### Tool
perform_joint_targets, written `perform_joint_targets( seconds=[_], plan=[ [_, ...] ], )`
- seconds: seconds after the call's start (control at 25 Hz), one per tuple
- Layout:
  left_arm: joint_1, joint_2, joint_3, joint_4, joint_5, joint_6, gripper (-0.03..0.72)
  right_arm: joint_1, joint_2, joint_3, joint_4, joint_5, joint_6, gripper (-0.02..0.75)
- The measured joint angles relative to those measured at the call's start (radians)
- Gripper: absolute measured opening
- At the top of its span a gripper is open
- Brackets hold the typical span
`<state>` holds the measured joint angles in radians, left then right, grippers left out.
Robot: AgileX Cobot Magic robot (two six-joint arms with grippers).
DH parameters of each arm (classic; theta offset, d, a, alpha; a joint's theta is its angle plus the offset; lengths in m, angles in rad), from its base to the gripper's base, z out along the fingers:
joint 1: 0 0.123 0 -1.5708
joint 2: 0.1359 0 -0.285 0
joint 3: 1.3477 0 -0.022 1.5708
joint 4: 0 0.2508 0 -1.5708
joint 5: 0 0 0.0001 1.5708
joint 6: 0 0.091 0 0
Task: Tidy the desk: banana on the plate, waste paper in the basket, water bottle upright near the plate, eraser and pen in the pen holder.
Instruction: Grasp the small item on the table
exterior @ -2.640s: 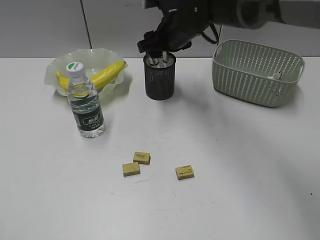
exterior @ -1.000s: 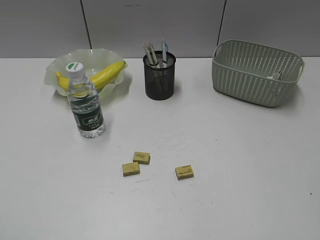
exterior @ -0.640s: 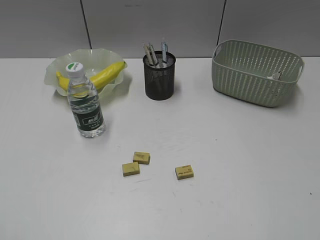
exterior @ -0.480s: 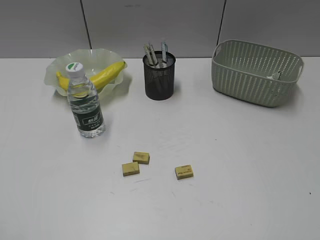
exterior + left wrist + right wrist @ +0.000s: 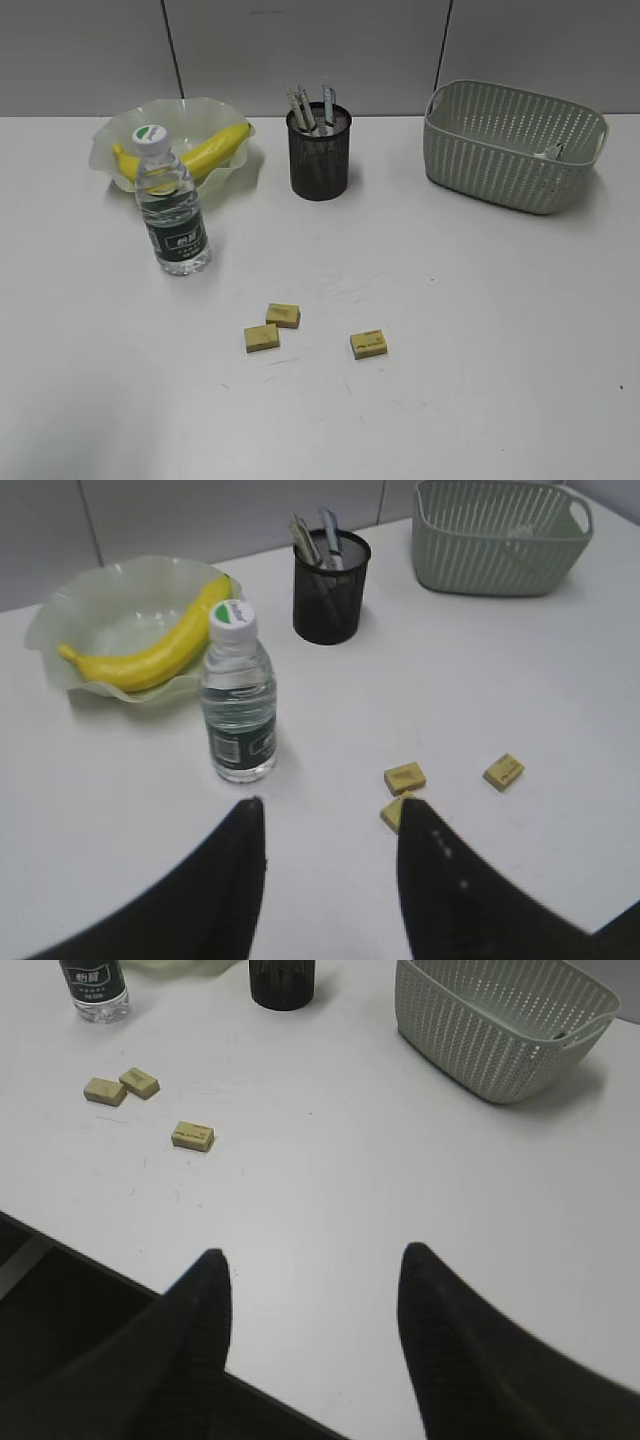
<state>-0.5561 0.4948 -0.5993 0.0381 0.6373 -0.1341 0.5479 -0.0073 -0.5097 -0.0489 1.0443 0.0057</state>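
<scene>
The banana [image 5: 215, 148] lies in the wavy green plate [image 5: 110, 135] at the back left. The water bottle [image 5: 170, 205] stands upright in front of the plate. The black mesh pen holder [image 5: 319, 160] holds several pens [image 5: 327, 102]. Three yellow erasers [image 5: 283, 316] [image 5: 261, 337] [image 5: 368, 344] lie on the white desk [image 5: 480, 330]. The waste paper [image 5: 552, 152] shows inside the basket [image 5: 510, 145]. Neither gripper shows in the exterior view. My left gripper [image 5: 330, 805] is open and empty above the desk, its right finger over one eraser [image 5: 392, 814]. My right gripper [image 5: 315, 1255] is open and empty over the front edge.
A grey panelled wall runs behind the desk. In the right wrist view the desk's front edge [image 5: 100, 1265] crosses the lower left, with dark space below it.
The right arm that was over the pen holder 2.6 s ago has left the exterior view, and the pens now stand in the holder. Nothing on the desk has moved in the last second.
</scene>
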Motion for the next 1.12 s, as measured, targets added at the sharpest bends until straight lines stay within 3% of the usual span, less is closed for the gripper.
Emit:
perform_joint_targets(
  seconds=[0.28,0.52,0.68,0.88,1.12],
  plan=[
    [-0.032,0.521,-0.136,-0.094,-0.103,0.17,0.333,0.0,0.0,0.0,0.0,0.0,0.0,0.428],
    [-0.154,0.859,-0.288,-0.086,-0.073,0.286,0.391,0.0,0.0,0.0,-0.001,0.0,-0.006,0.427],
    [-0.202,1.034,-0.371,-0.025,-0.006,0.313,0.42,0.0,0.0,0.0,-0.001,0.0,0.0,0.426],
    [-0.211,1.197,-0.473,0.048,0.087,0.356,0.436,0.0,0.0,0.0,-0.001,0.0,0.0,0.426],
    [-0.211,1.336,-0.566,0.058,0.16,0.428,0.478,0.0,0.0,0.0,-0.001,-0.001,-0.006,0.426]
  ],
)
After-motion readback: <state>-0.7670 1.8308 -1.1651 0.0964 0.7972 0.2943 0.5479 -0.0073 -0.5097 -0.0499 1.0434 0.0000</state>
